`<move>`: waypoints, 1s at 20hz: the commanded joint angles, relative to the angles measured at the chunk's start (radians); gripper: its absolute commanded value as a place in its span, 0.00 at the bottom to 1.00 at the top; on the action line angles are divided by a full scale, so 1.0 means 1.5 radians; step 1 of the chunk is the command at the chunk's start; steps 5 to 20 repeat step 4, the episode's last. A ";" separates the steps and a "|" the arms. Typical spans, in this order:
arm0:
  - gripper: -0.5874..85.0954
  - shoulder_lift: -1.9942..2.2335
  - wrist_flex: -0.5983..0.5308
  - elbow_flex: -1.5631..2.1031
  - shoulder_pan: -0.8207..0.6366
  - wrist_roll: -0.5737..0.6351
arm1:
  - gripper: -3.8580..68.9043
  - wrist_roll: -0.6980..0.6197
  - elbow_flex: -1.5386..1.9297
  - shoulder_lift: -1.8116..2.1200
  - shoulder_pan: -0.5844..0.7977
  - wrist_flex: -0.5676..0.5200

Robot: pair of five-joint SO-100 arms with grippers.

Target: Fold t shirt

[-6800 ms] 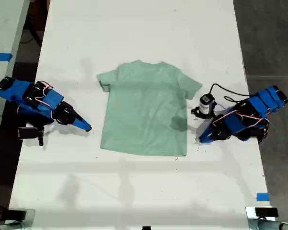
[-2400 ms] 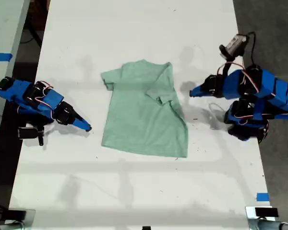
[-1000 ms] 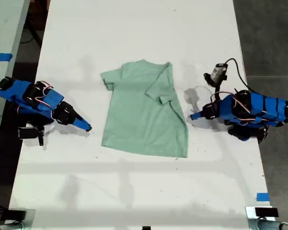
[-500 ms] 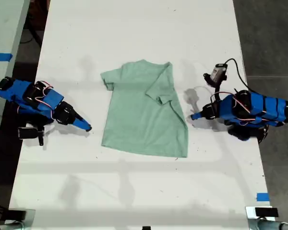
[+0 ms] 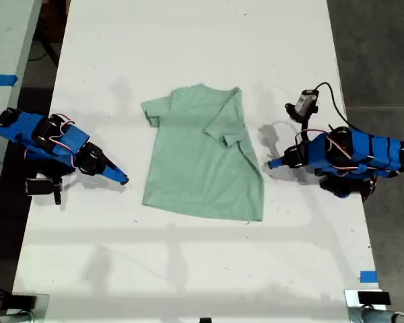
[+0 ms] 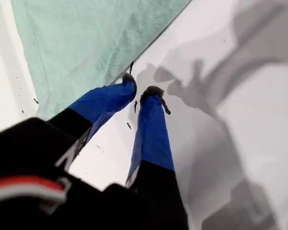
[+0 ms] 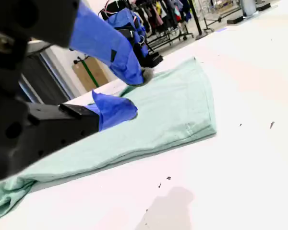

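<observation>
Shirt folding is sitting at an early stage, judging by how the cloth is lying. The t shirt (image 5: 202,165) is lying flat near the middle of the white bench (image 5: 188,269), collar toward the exterior view's top. The sleeve on the exterior view's right is lying turned in over the chest, so that side is running in a slant down to the hem. The sleeve on the exterior view's left is sticking out unfolded.

Your first tool (image 5: 273,163) is resting low over the bench just beside the shirt's edge on the exterior view's right, about halfway down that side. Its jaws are showing only a narrow gap and are gripping nothing. The cloth edge is lying just past the fingertips, not between them.

Your second tool (image 5: 123,180) is sitting on the bench at the exterior view's left, apart from the shirt, pointing toward its lower side. Its jaws are standing only slightly apart and are holding nothing.

The next move is probably calling for you to pinch the side edge nearest the first tool and carry it over toward the middle. Since thin cloth is lying flat on the bench, you are likely needing a jaw tip under the edge first.
</observation>
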 commanded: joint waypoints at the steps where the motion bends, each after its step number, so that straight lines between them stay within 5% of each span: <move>1: 0.08 0.007 -0.012 0.029 -0.002 0.004 | 0.13 -0.009 0.035 0.006 -0.006 -0.001; 20: 0.08 0.007 -0.012 0.029 -0.002 0.004 | 0.12 -0.009 0.035 0.006 -0.006 -0.001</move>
